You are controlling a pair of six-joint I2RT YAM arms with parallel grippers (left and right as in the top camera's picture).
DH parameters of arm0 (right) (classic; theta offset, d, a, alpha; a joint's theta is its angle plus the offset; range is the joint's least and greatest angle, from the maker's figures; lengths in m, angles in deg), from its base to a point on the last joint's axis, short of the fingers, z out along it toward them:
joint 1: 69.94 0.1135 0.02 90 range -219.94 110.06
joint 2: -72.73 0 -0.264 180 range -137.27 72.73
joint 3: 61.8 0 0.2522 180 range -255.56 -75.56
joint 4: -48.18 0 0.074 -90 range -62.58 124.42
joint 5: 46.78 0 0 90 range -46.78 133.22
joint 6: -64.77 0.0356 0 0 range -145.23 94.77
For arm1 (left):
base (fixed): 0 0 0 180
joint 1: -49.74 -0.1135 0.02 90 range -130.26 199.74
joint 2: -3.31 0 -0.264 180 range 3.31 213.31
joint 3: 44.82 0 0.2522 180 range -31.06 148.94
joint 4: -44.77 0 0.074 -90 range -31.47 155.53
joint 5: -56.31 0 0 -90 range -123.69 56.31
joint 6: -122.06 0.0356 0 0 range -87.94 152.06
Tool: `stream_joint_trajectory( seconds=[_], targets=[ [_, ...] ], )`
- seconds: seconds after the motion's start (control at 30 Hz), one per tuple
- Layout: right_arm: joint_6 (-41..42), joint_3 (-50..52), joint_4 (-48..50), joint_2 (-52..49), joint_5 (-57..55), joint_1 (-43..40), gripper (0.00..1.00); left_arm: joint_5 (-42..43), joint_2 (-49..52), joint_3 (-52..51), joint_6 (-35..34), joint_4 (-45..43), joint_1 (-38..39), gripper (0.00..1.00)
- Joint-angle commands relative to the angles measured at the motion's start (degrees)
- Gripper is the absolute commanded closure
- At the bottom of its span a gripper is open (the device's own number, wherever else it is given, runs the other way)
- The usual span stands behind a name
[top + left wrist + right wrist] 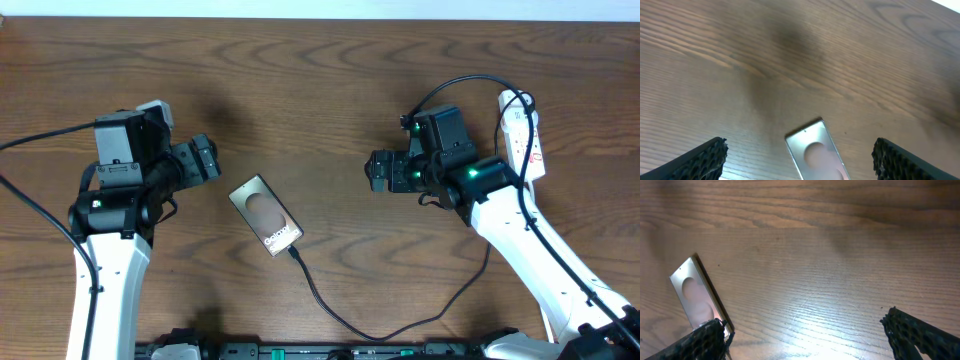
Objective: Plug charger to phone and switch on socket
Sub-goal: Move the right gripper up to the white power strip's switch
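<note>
Phone (pixel 266 215) flat on wooden table (pixel 330 80), left of centre, tilted, between both arms. Charger (pixel 312 290) plug tip meets phone's near end; whether seated, cannot tell. Cable loops along near edge, climbs right toward socket (pixel 522 130) at far right. Left gripper (pixel 207 158) spread wide, just left of phone. Right gripper (pixel 377 170) spread wide, right of phone, apart.

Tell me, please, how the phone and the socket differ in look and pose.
The phone is a greyish slab with a brownish oval; the socket is narrow and white with red marks. The phone lies diagonally near the middle of the table; the socket lies at the right side, partly behind the right arm. Both lie flat on the wood.
</note>
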Motion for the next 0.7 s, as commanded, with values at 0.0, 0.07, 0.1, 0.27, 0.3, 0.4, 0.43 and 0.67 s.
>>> stream_joint_trajectory(
  seconds=[0.0, 0.07, 0.1, 0.27, 0.3, 0.4, 0.43, 0.67],
  targets=[
    [-0.92, -0.22, -0.26, 0.63, -0.74, 0.22, 0.01, -2.34, -0.42, -0.11, 1.95, -1.42, -0.13, 0.07],
    [-0.92, -0.22, -0.26, 0.63, -0.74, 0.22, 0.01, -2.34, -0.42, -0.11, 2.78, -2.43, -0.13, 0.07],
    [-0.92, -0.22, -0.26, 0.63, -0.74, 0.22, 0.01, -2.36, -0.42, -0.11, 2.75, -2.97, -0.13, 0.07],
    [-0.92, -0.22, -0.48, 0.63, -0.72, 0.22, 0.01, -2.34, -0.44, -0.11, 5.16, -4.94, -0.13, 0.07],
    [-0.90, -0.22, -0.50, 0.63, -0.72, 0.22, 0.01, -2.34, -0.44, -0.11, 6.60, -5.22, -0.13, 0.07],
    [-0.44, -0.22, -0.44, 0.63, -0.39, 0.22, 0.01, -2.12, -0.44, -0.11, 8.35, -5.25, -0.11, 0.07],
    [-0.04, -0.22, -0.44, 0.63, 0.37, 0.13, 0.01, -1.46, -0.44, -0.11, 8.81, -5.05, -0.11, 0.07],
    [-0.98, -1.40, 0.00, 0.63, 14.47, -4.72, 0.01, 11.67, -0.79, -0.11, 12.76, -4.37, 0.50, 0.07]
  ],
)
